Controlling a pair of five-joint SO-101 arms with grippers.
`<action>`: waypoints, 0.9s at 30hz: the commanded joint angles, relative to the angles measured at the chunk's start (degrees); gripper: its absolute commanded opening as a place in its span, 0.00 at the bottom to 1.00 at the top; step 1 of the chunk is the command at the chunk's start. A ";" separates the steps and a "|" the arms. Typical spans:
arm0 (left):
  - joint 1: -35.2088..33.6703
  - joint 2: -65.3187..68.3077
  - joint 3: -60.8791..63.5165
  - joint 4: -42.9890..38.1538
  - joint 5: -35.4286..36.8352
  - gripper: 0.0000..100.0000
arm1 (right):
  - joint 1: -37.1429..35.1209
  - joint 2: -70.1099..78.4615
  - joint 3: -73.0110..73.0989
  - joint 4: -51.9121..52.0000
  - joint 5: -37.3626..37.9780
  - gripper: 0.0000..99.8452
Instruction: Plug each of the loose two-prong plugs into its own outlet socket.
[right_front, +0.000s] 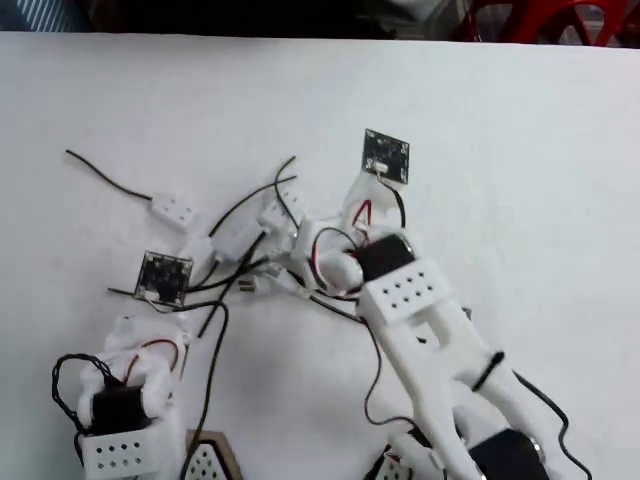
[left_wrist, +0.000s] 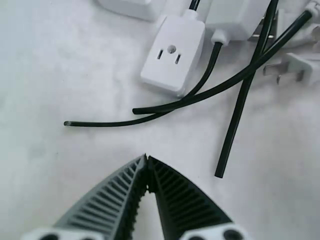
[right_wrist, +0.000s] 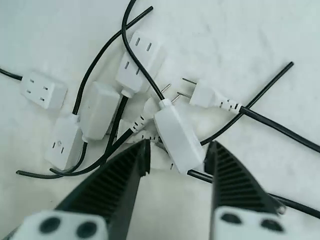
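Observation:
Several white outlet sockets and loose two-prong plugs on black cords lie tangled mid-table (right_front: 250, 240). My right gripper (right_wrist: 177, 150) is open just above this pile, and a long white socket block (right_wrist: 175, 132) lies between its fingers (right_wrist: 129, 167). Just beyond it lies a two-prong plug (right_wrist: 206, 96) with bare prongs, and a socket (right_wrist: 140, 59) rests farther off. My left gripper (left_wrist: 146, 159) is shut on nothing, low over bare table, short of a white socket (left_wrist: 172, 55). Another loose plug (left_wrist: 292, 67) lies to one side of that socket.
A separate socket (right_front: 172, 210) with its cord lies left of the pile. Loose black cord ends (left_wrist: 220, 172) cross the table near my left gripper. The right arm (right_front: 410, 295) stretches in from the lower right; the left arm (right_front: 125, 400) stands at the lower left.

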 joint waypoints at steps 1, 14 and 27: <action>-0.66 -0.04 -1.32 0.44 -0.44 0.03 | 0.48 4.79 -5.98 -0.04 -3.87 0.21; -0.66 -0.04 -1.23 0.62 -0.44 0.02 | 5.41 22.37 -15.38 0.22 -8.18 0.21; -0.66 -0.04 -1.23 0.70 -0.44 0.02 | 5.76 30.81 -15.30 0.22 -8.53 0.21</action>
